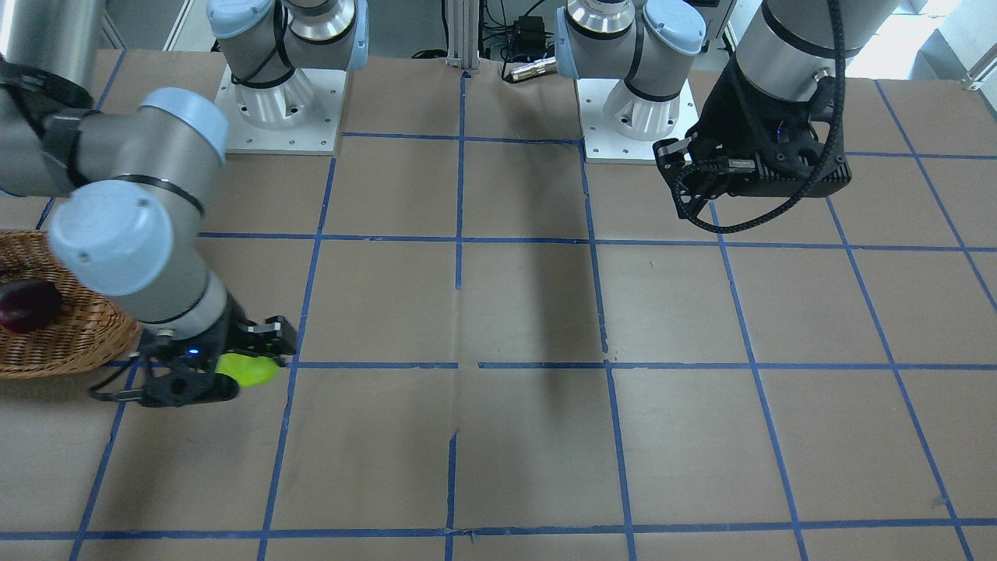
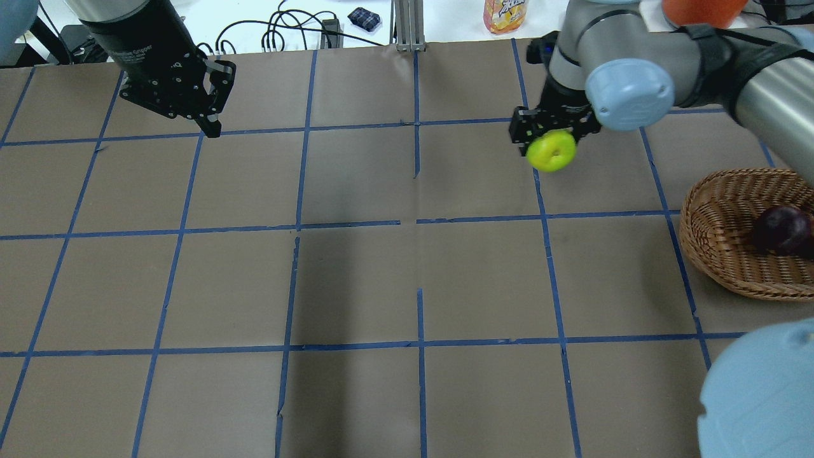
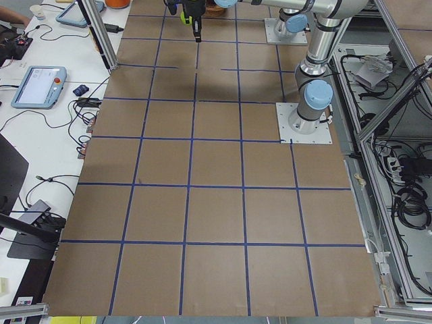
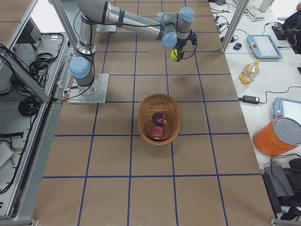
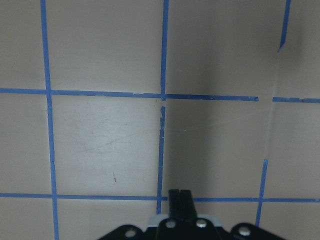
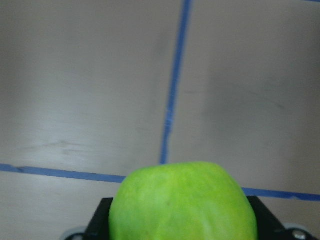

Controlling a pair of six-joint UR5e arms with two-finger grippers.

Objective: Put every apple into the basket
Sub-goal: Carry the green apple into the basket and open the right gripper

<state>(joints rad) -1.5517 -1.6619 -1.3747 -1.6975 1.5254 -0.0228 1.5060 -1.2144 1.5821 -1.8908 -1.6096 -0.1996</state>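
Overhead exterior: the right pincer (image 2: 551, 137) clamps the green apple (image 2: 551, 152) above the desk (image 2: 356, 280), outside the basket (image 2: 712, 254). The left pincer (image 2: 213, 130) is closed and empty. Fruit judged rigid, smooth, slippery; grip across widest girth.

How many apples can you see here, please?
3: the bright green apple in the right gripper, the dark maroon apple and the red apple in the light-brown wicker basket.

Bright green apple (image 2: 551, 151), maroon apple (image 2: 781, 229), brown basket (image 2: 711, 236)
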